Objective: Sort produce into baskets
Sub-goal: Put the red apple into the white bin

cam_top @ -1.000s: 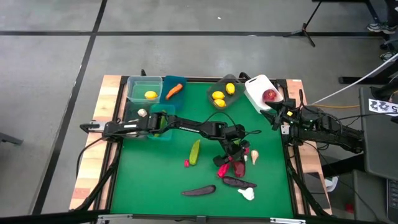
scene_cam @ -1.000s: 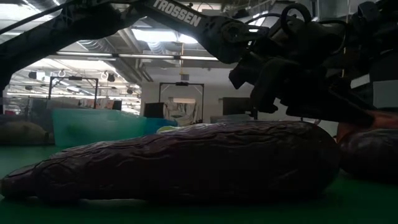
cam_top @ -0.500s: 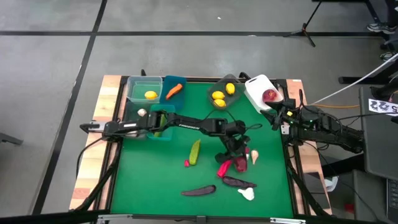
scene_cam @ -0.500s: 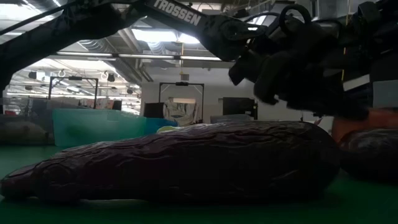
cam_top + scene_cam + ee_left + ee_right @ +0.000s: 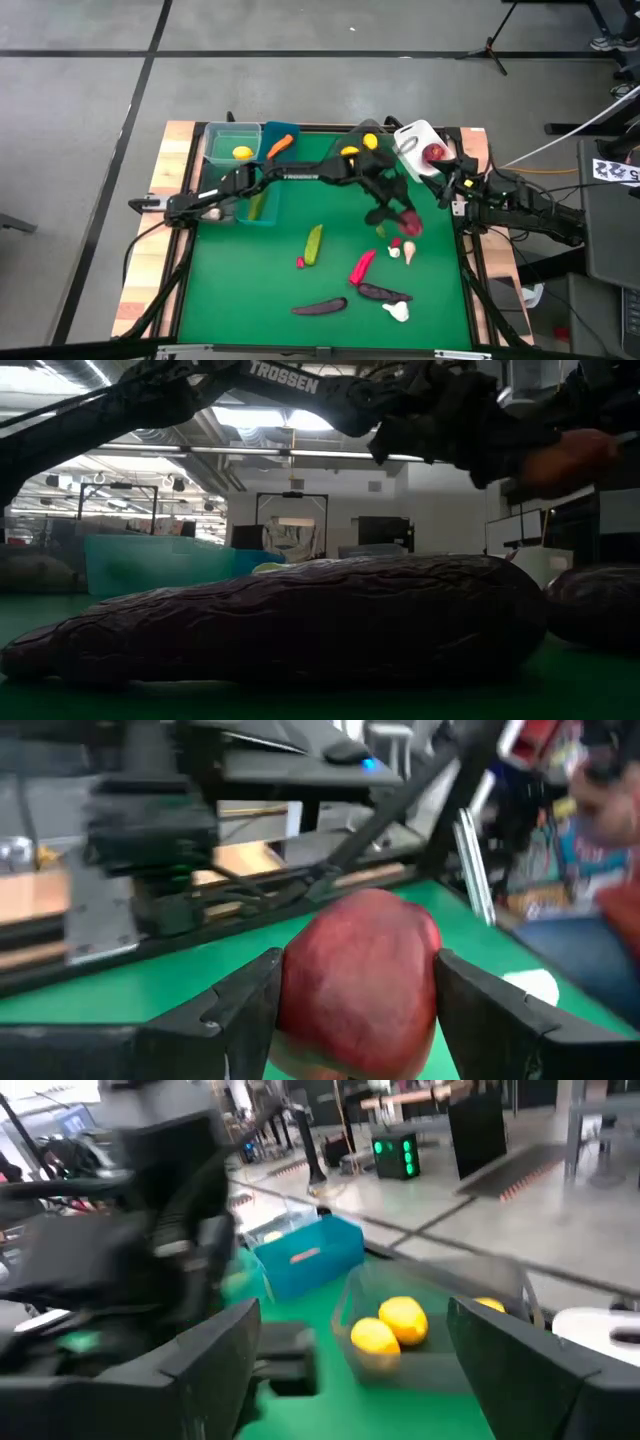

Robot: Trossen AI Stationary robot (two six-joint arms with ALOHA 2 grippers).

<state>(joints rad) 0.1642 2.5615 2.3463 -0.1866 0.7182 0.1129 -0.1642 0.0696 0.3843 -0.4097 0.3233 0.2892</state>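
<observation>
My left gripper (image 5: pixel 407 221) hangs over the mat's right part, shut on a red apple (image 5: pixel 358 982), which shows orange-red in the low view (image 5: pixel 566 458). A second red apple (image 5: pixel 434 153) lies in the white basket (image 5: pixel 413 134) at the far right. Lemons (image 5: pixel 350 152) sit in the grey basket (image 5: pixel 345 1312), partly under my left arm. A lemon (image 5: pixel 242 152) lies in the green basket (image 5: pixel 215 146) and a carrot (image 5: pixel 281 143) in the blue one. My right gripper (image 5: pixel 350 1380) waits open at the table's right edge (image 5: pixel 447 190). My left gripper pinches the red apple between its two fingers, one finger (image 5: pixel 250 1010) on each opposite side (image 5: pixel 300 990). The fingers come from the table's left, slanting a little downward. The apple is lifted clear of the mat.
On the green mat lie a cucumber (image 5: pixel 314 243), a red-pink pepper (image 5: pixel 361 266), two eggplants (image 5: pixel 318 307) (image 5: pixel 384 293) and garlic bulbs (image 5: pixel 397 312) (image 5: pixel 409 250). The teal basket (image 5: pixel 262 203) holds a cucumber at the left. One eggplant (image 5: pixel 300 620) fills the low view.
My left gripper has risen from the cluster of produce on the mat with the red apple and swung toward the far right, toward the white basket, rolling its wrist. The apple is now lifted clear; the pepper stays on the mat.
</observation>
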